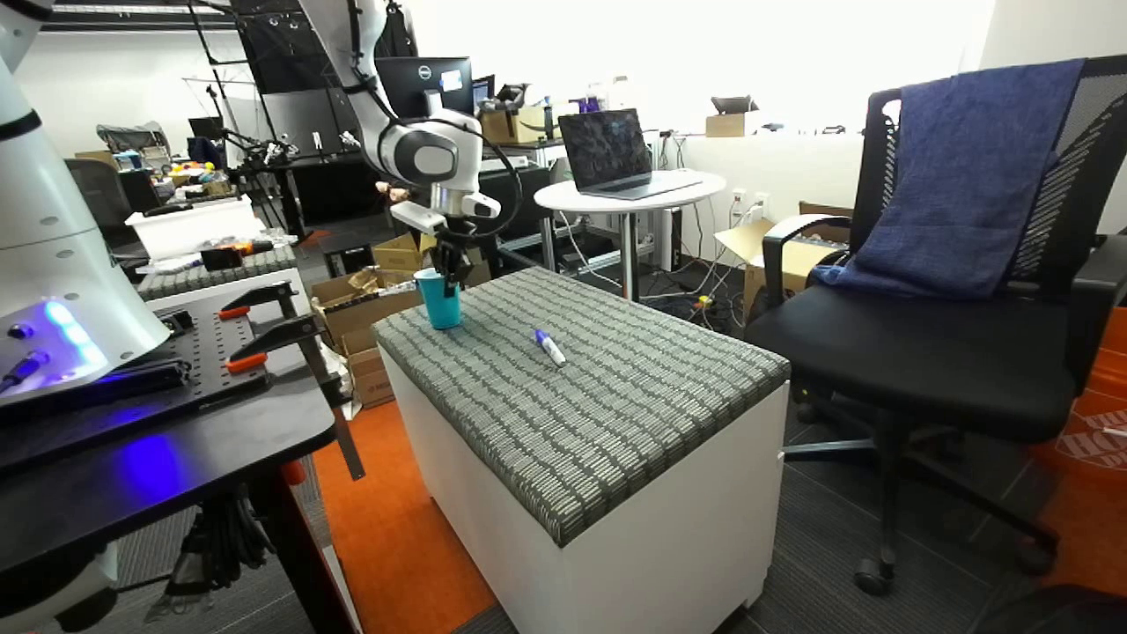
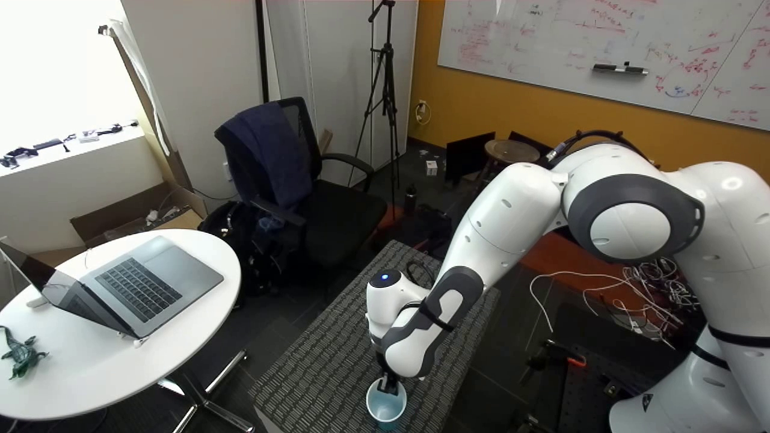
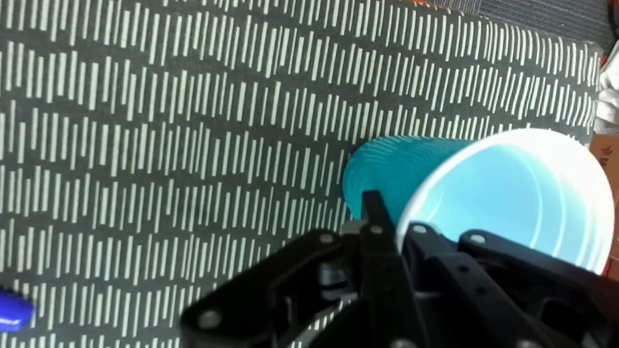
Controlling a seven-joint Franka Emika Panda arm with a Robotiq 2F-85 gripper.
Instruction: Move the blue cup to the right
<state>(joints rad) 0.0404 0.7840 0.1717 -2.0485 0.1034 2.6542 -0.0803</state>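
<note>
Robotiq's gripper (image 3: 395,215) pointed down and was pinched onto the wall of the blue cup (image 1: 438,304), 1 finger (image 3: 379,251) outside the rim and 1 inside. The cup was mouth up beneath the gripper, near an end of the patterned bench (image 1: 616,405); its base seemed to touch the top, though contact was hard to make out. In an exterior view, a purple-capped marker (image 1: 550,349) lay on the bench, right of the gripper and apart from it; beyond the gripper, also rightward, a laptop (image 1: 606,148) stood on a round white table (image 1: 585,202), and farther right was a black office chair (image 1: 907,370).
</note>
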